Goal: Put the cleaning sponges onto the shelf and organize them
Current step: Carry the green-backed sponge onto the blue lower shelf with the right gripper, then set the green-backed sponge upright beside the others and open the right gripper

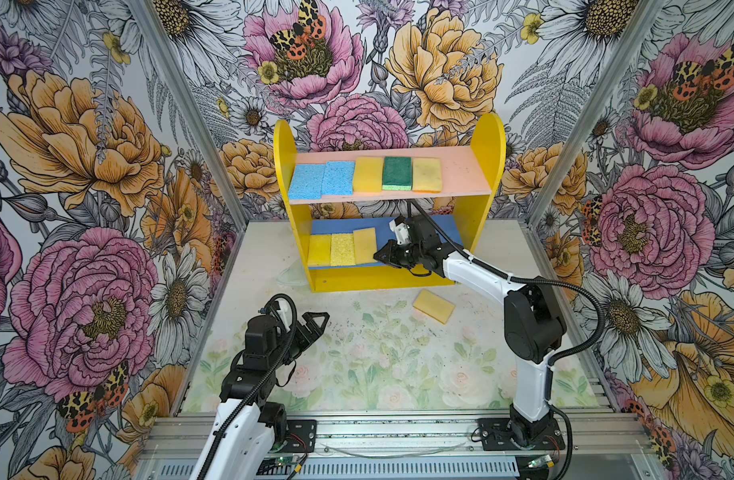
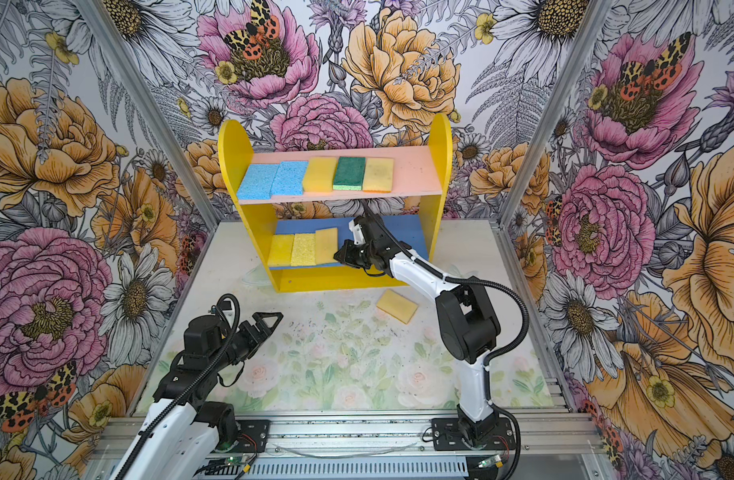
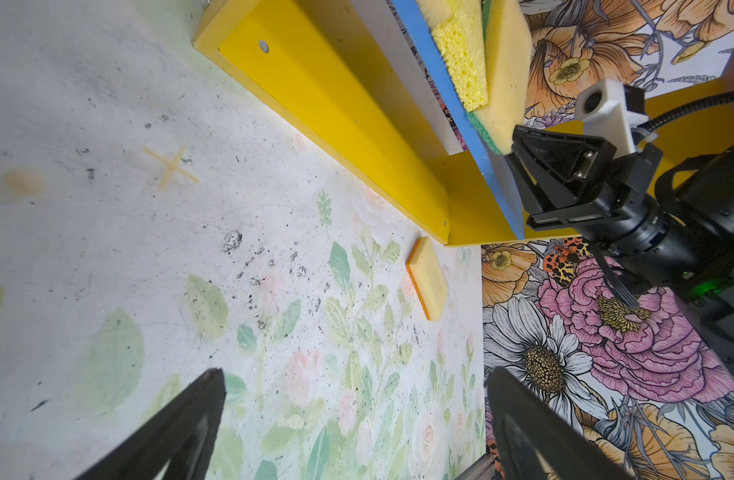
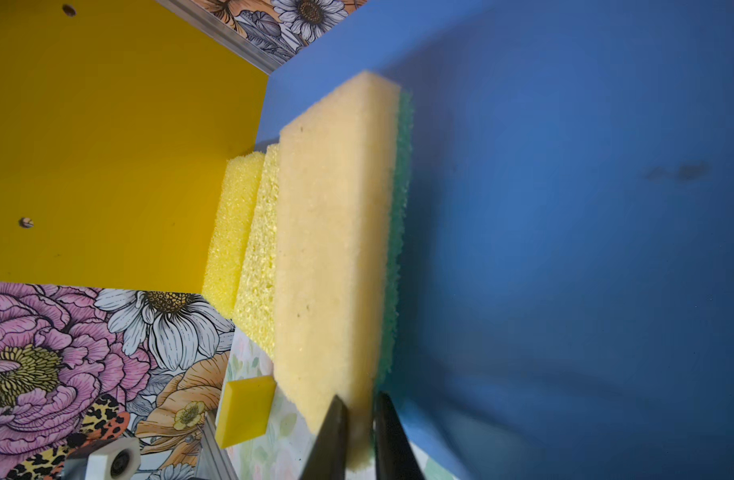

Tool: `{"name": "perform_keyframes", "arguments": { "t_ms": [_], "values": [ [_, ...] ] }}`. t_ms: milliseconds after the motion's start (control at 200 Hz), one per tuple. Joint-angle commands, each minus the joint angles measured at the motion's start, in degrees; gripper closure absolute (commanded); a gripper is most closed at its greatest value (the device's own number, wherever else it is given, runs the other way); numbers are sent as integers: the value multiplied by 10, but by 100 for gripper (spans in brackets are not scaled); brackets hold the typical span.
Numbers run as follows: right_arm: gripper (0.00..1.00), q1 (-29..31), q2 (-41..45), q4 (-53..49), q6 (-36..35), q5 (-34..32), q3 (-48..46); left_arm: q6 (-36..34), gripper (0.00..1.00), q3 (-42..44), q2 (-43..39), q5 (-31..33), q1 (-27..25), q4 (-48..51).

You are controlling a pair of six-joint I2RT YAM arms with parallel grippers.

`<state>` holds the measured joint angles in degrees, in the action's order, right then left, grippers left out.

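R gripper [image 4: 360, 399] is pinching the near end of a tan sponge [image 4: 328, 249] on the shelf [image 1: 481, 166] lower board [image 4: 565, 208], long axis running straight ahead of the jaws. Loose sponge [image 1: 434, 306] is lying in front of the shelf; L gripper [image 3: 355, 376], jaws spread wide, is hovering farther left.

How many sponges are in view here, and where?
9. Upper board: two blue sponges, yellow sponge, green sponge, tan sponge. Lower board: three yellowish sponges, the rightmost between the right gripper's tips. One loose sponge on the table. Another may be hidden.

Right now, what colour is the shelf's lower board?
Lower board: blue, clearest in the right wrist view.
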<state>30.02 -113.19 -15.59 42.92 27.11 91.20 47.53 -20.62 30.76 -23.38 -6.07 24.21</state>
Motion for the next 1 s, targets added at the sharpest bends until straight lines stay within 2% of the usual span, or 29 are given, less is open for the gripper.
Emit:
{"name": "perform_keyframes", "arguments": {
  "t_ms": [0,85,230,490,635,785,995],
  "values": [
    [66,-6,6,11,0,4,2,-11,1,-4,6,-2,7,-5],
    [57,-8,14,11,-2,-3,-5,-11,1,-4,9,-4,8,-6],
    [50,-10,30,12,-5,-8,-22,-10,1,-5,8,-7,8,-5],
    [43,-8,108,11,-16,-26,-91,-9,1,-8,11,-7,8,-5],
    [40,-2,151,16,-14,-26,-145,-11,1,-43,30,-1,19,24],
    [39,15,196,39,-2,-25,-206,-26,1,-110,38,66,19,130],
    [37,26,240,136,38,1,-311,-27,1,-188,61,228,14,280]
  ]
}}
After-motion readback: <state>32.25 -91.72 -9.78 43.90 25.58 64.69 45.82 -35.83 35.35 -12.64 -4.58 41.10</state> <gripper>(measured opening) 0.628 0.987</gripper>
